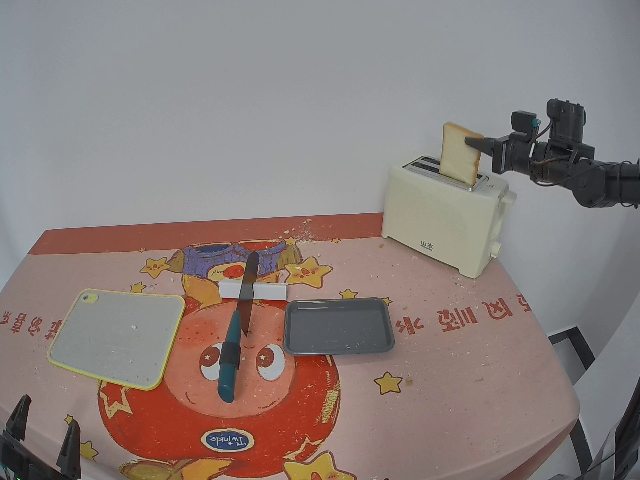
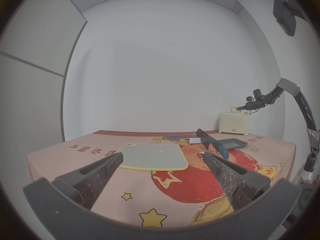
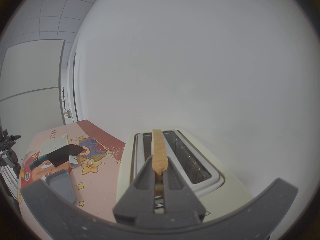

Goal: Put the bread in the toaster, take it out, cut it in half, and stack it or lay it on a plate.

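Observation:
A slice of bread [image 1: 459, 154] stands upright, its lower part in the front slot of the cream toaster [image 1: 443, 218] at the table's back right. My right gripper [image 1: 475, 143] is shut on the bread's right edge; in the right wrist view its fingers [image 3: 146, 174] pinch the bread [image 3: 159, 151] over the toaster [image 3: 213, 197]. My left gripper [image 2: 162, 160] hangs open and empty at the table's near left corner. A blue-handled knife [image 1: 237, 332] leans on a white block [image 1: 253, 291]. A grey plate [image 1: 338, 326] lies beside the knife.
A grey cutting board [image 1: 117, 336] with a yellow rim lies on the left of the table. Crumbs are scattered near the toaster and the back edge. The table's right edge drops off just past the toaster; a white wall stands behind.

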Available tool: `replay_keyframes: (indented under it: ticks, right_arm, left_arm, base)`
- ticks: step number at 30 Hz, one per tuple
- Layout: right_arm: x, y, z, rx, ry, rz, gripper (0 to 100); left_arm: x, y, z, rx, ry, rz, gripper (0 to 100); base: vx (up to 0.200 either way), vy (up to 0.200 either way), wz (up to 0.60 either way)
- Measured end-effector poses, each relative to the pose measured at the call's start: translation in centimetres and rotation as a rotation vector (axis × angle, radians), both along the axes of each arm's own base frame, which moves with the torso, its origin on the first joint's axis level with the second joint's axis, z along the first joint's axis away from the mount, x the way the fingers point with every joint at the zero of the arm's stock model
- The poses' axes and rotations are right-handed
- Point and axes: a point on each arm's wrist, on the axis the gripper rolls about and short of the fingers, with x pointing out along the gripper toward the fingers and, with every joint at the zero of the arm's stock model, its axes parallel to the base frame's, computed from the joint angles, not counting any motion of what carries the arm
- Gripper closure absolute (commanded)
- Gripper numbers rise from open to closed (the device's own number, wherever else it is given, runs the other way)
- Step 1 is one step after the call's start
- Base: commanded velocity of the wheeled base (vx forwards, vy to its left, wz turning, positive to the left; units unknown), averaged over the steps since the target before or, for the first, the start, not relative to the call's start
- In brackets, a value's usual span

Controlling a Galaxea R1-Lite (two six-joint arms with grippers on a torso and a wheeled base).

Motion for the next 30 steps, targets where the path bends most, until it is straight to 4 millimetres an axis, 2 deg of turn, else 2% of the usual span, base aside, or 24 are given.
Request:
replay_keyframes:
  ticks: [3,7,11,15,24,30]
  right_arm:
    - [-1.2,0.3,2.3,0.009,-0.046,0.009,100]
    - [-4.4,1.3,5.9,0.030,-0.059,0.040,100]
    - [-7.6,2.6,7.6,0.045,-0.047,0.081,100]
    - [-10.4,3.6,7.1,0.046,0.003,0.120,100]
    - [-16.9,5.5,2.8,0.022,0.174,0.227,100]
    - [-19.9,7.0,1.2,0.023,0.159,0.313,100]
  left_arm:
    - [0.0,0.0,0.0,0.000,0.000,0.000,0]
    - [0.0,0.0,0.0,0.000,0.000,0.000,0]
    - [0.0,0.0,0.0,0.000,0.000,0.000,0]
    - [0.0,0.0,0.0,0.000,0.000,0.000,0]
    - [0.0,0.0,0.0,0.003,0.000,0.003,0]
    - [0.0,0.0,0.0,0.002,0.000,0.003,0]
  base:
    - [0.000,0.000,0.00]
    - [0.000,0.000,0.00]
    - [0.000,0.000,0.00]
    - [0.000,0.000,0.00]
    - [0.000,0.000,0.00]
    - [-0.200,0.000,0.00]
